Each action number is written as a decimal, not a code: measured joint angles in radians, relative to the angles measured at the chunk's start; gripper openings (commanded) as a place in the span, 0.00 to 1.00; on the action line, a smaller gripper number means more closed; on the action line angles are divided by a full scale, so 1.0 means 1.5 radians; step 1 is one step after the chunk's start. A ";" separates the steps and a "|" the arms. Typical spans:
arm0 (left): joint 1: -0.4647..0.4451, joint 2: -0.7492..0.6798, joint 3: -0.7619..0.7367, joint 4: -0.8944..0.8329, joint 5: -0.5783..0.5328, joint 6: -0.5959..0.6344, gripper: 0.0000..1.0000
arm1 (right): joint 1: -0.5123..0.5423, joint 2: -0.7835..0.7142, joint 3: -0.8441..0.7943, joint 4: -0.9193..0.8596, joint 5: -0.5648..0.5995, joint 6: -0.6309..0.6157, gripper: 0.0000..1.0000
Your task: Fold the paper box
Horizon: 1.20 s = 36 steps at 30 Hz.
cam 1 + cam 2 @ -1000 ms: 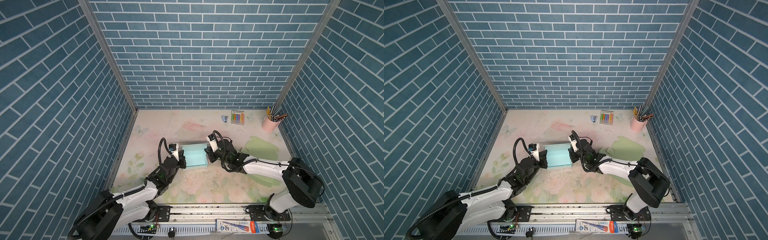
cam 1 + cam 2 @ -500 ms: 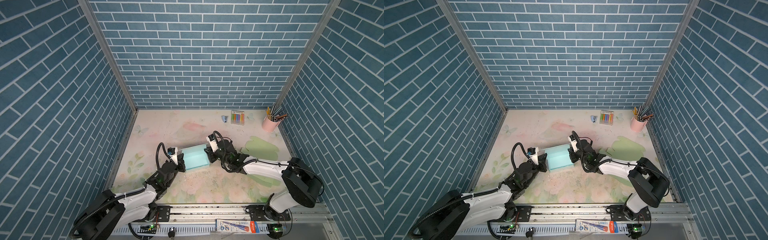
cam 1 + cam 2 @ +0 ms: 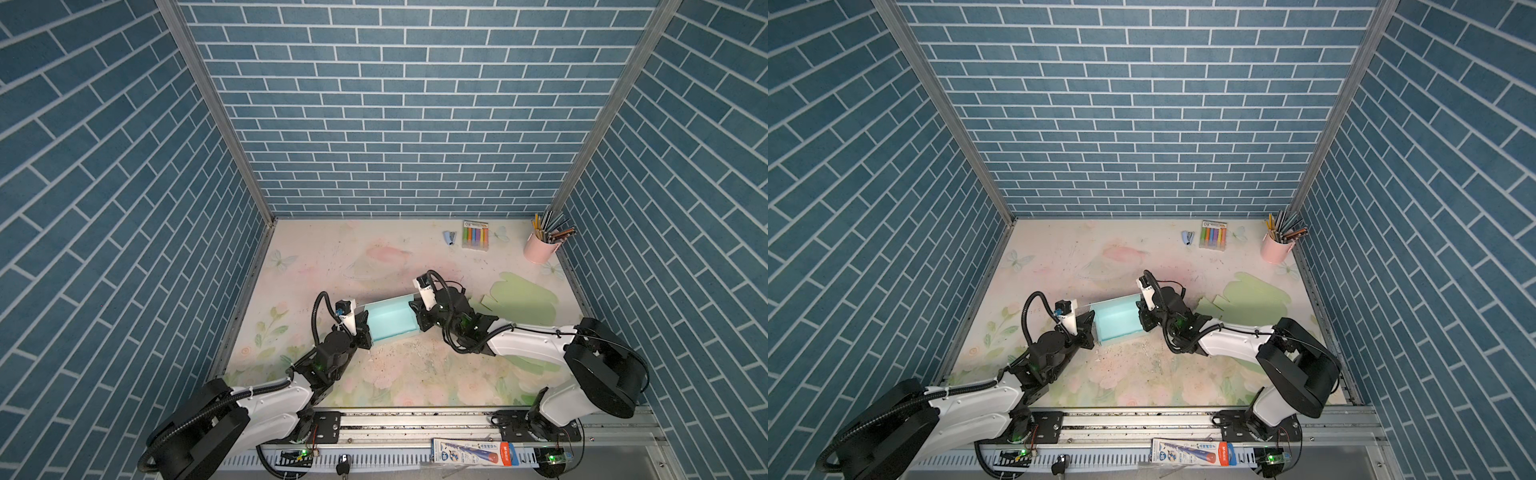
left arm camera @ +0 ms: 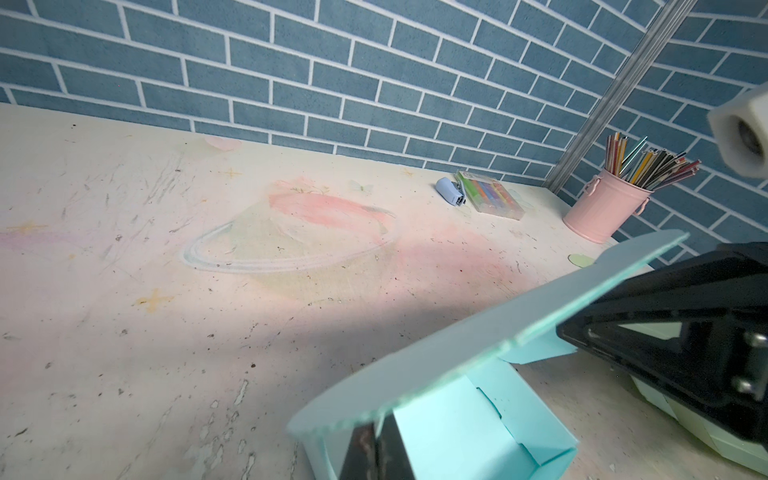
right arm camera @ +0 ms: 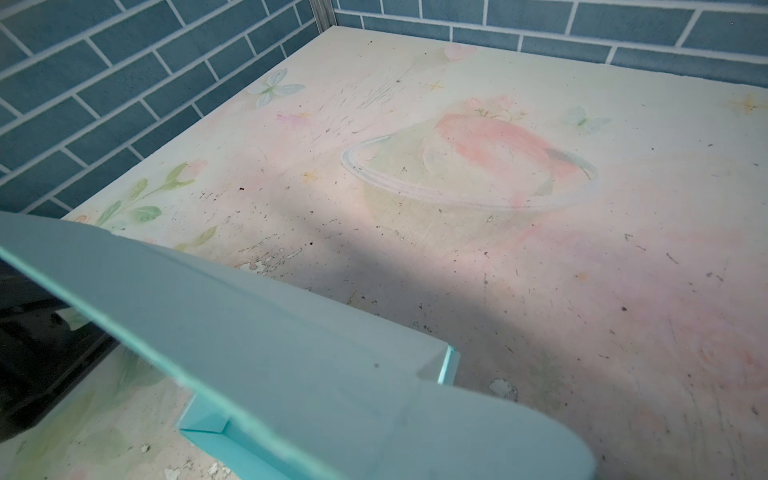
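Observation:
The turquoise paper box (image 3: pixel 390 322) (image 3: pixel 1117 322) lies open-topped and skewed at mid-table, between my two grippers. My left gripper (image 3: pixel 365 327) (image 3: pixel 1090 328) is at its left end. In the left wrist view its dark fingers (image 4: pixel 365 444) are pressed together at the box's (image 4: pixel 457 424) left wall, under the tall back panel. My right gripper (image 3: pixel 417 318) (image 3: pixel 1142 318) holds the right end. The box's panel (image 5: pixel 291 374) covers the lower left of the right wrist view and hides those fingertips. That arm's black fingers (image 4: pixel 644 328) lie against the panel.
A pale green paper sheet (image 3: pixel 523 299) lies right of the right wrist. At the back right stand a pink pencil cup (image 3: pixel 540 249), a marker pack (image 3: pixel 475 235) and a small blue stapler (image 3: pixel 449 237). Brick walls close three sides.
My left gripper has drawn back toward the front left. The box's left end swung with it, so the box now lies skewed. The right gripper has stayed put.

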 measured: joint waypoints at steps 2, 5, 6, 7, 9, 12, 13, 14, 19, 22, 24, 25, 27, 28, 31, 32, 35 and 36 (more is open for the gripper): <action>-0.006 -0.004 -0.006 0.001 -0.014 -0.002 0.03 | 0.010 0.000 -0.003 0.004 0.011 0.000 0.17; -0.011 -0.010 -0.013 0.001 -0.037 -0.007 0.03 | 0.031 -0.003 -0.011 0.010 0.030 0.001 0.17; -0.013 -0.011 -0.016 0.003 -0.044 -0.009 0.03 | 0.040 -0.005 -0.014 0.012 0.036 0.001 0.17; -0.015 -0.011 -0.020 0.007 -0.051 -0.011 0.03 | 0.050 -0.007 -0.018 0.013 0.046 0.002 0.17; -0.018 -0.012 -0.029 0.014 -0.062 -0.013 0.03 | 0.069 -0.009 -0.024 0.015 0.064 0.002 0.17; -0.020 -0.015 -0.039 0.019 -0.069 -0.014 0.03 | 0.090 -0.010 -0.033 0.019 0.084 0.003 0.18; -0.021 -0.017 -0.041 0.020 -0.069 -0.014 0.03 | 0.093 -0.010 -0.035 0.022 0.088 0.006 0.18; -0.021 -0.019 -0.041 0.020 -0.068 -0.014 0.03 | 0.095 -0.010 -0.037 0.023 0.090 0.008 0.18; -0.022 -0.031 -0.041 0.009 -0.068 -0.013 0.03 | 0.095 -0.010 -0.037 0.028 0.096 0.008 0.18; -0.023 -0.035 -0.041 0.003 -0.068 -0.014 0.03 | 0.096 -0.010 -0.042 0.033 0.096 0.008 0.18; -0.024 -0.038 -0.041 0.000 -0.067 -0.014 0.03 | 0.097 -0.010 -0.048 0.039 0.096 0.008 0.18; -0.025 -0.039 -0.041 -0.001 -0.067 -0.014 0.03 | 0.097 -0.010 -0.050 0.041 0.096 0.008 0.18; -0.027 -0.040 -0.041 -0.003 -0.068 -0.015 0.03 | 0.098 -0.010 -0.051 0.043 0.096 0.008 0.18; -0.030 -0.042 -0.041 -0.006 -0.071 -0.016 0.03 | 0.098 -0.010 -0.051 0.043 0.096 0.008 0.18; -0.043 -0.048 -0.041 -0.013 -0.084 -0.019 0.03 | 0.098 -0.011 -0.051 0.043 0.099 0.008 0.18; -0.048 -0.051 -0.041 -0.017 -0.089 -0.020 0.03 | 0.098 -0.012 -0.052 0.043 0.100 0.008 0.18; -0.061 -0.063 -0.041 -0.027 -0.097 -0.021 0.05 | 0.098 -0.018 -0.060 0.044 0.103 0.013 0.19; -0.065 -0.068 -0.041 -0.031 -0.098 -0.021 0.06 | 0.098 -0.020 -0.062 0.043 0.104 0.014 0.18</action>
